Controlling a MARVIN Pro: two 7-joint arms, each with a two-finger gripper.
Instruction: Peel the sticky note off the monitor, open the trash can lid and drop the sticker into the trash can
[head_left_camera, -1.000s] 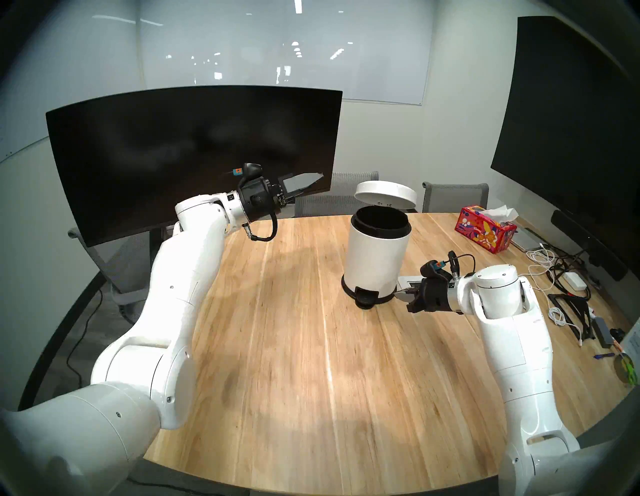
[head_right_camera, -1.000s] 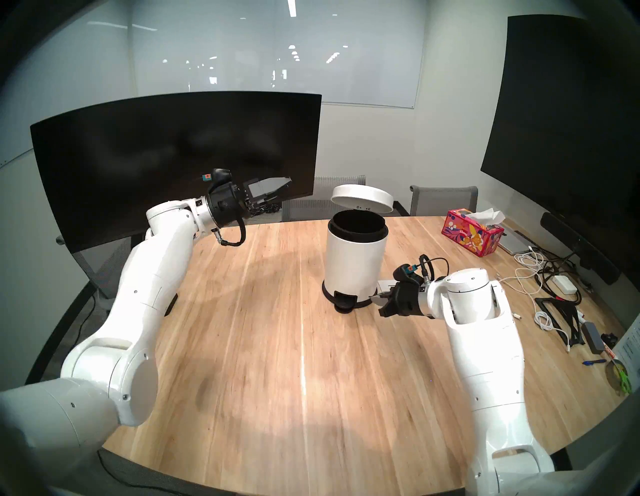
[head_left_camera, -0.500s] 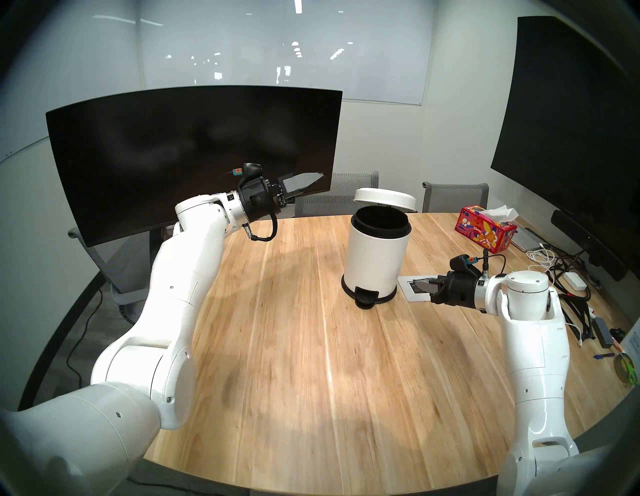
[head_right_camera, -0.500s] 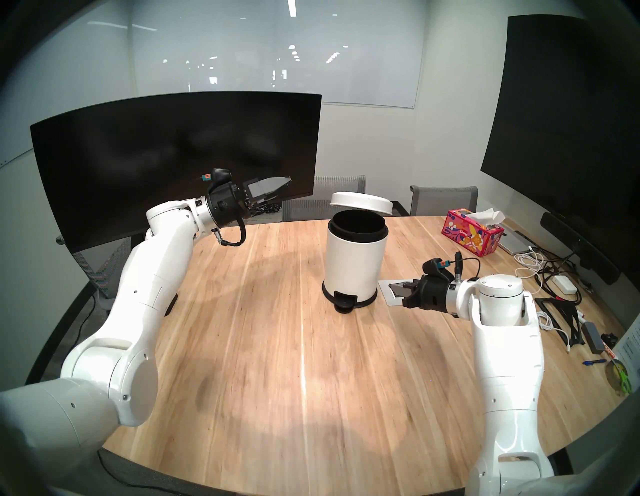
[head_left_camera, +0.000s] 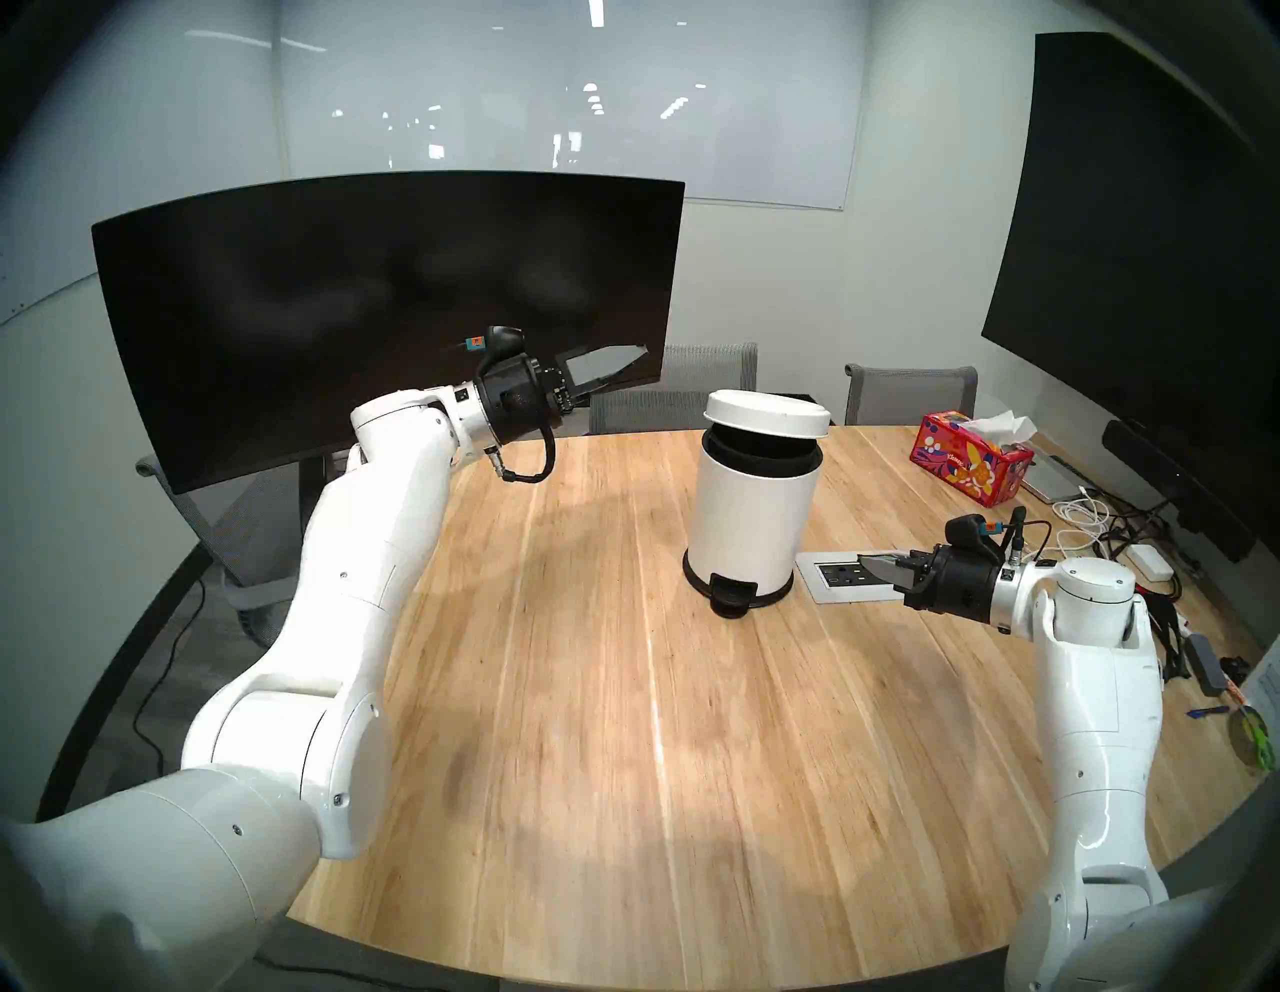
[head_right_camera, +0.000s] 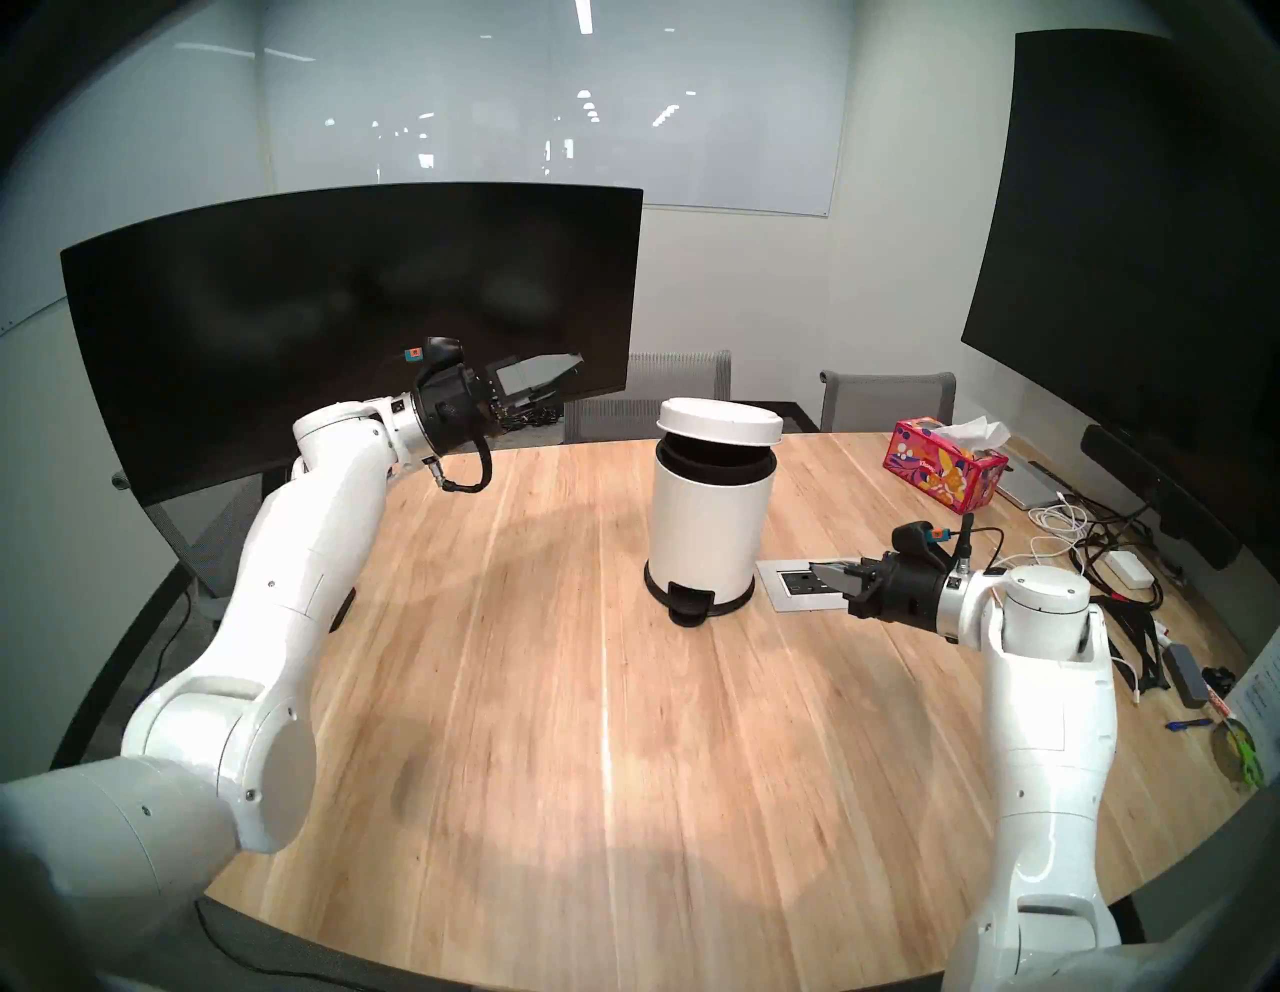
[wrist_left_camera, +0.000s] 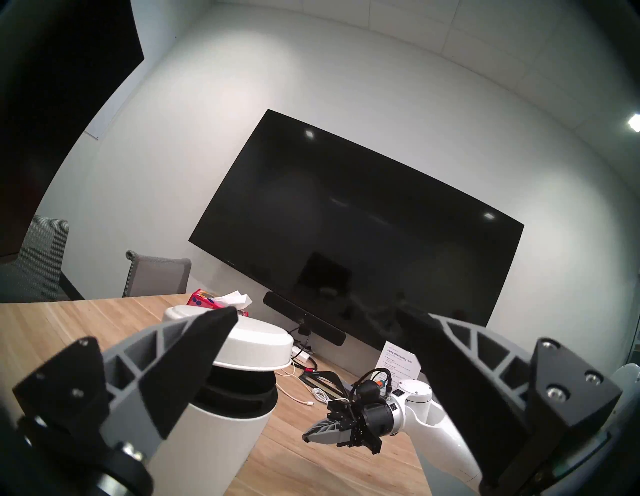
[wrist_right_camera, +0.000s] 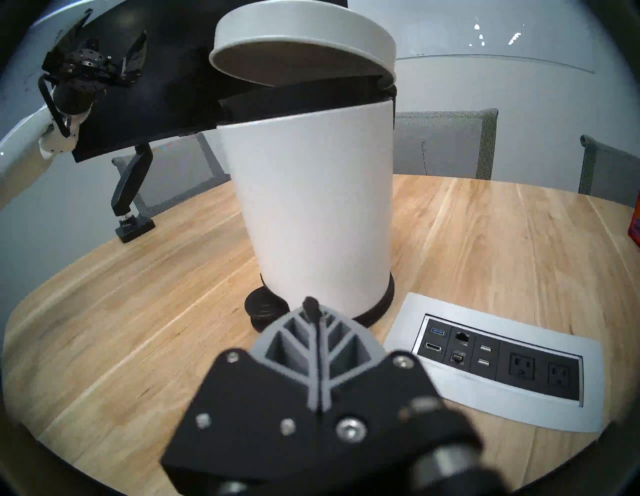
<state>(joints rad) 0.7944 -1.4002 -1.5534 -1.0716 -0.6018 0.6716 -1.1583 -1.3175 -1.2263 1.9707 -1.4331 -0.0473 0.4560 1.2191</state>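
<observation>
Right gripper (head_left_camera: 874, 564) is clenched tight w/ nothing in it, fingers pressed flat together, hanging well above the tabletop (head_left_camera: 623, 693) over the silver outlet panel (head_left_camera: 848, 578), a bit to the right of the bin (head_left_camera: 751, 512) and not touching it. You can see it best in the right wrist cam: the two gray fingers meet in one seam, tip pointing at the pedal (wrist_right_camera: 266, 308) at the bin's base, w/ a gap btwn tip and pedal. Left gripper (head_left_camera: 623, 360) is released, jaws spread wide and empty, held up in front of the lower right corner of the monitor (head_left_camera: 388, 298), pointing toward the bin but well apart from it. Lid (head_left_camera: 767, 414) is only partway up, tilted on its hinge at the back, so there's a dark gap at the front where the black inner rim shows. Bin stands upright roughly mid-tabletop, black base ring flat on the wood. Monitor screen is dark and bare, no note on it afaict; can't see the note in any cam, and the bin's inside is too dark to tell. Other stuff: tissue box (head_left_camera: 970, 467) far right near the back edge, a tangle of cables (head_left_camera: 1122, 533) beside it, big wall display (head_left_camera: 1136, 263) on the right, gray chairs (head_left_camera: 907, 395) behind the tabletop.
</observation>
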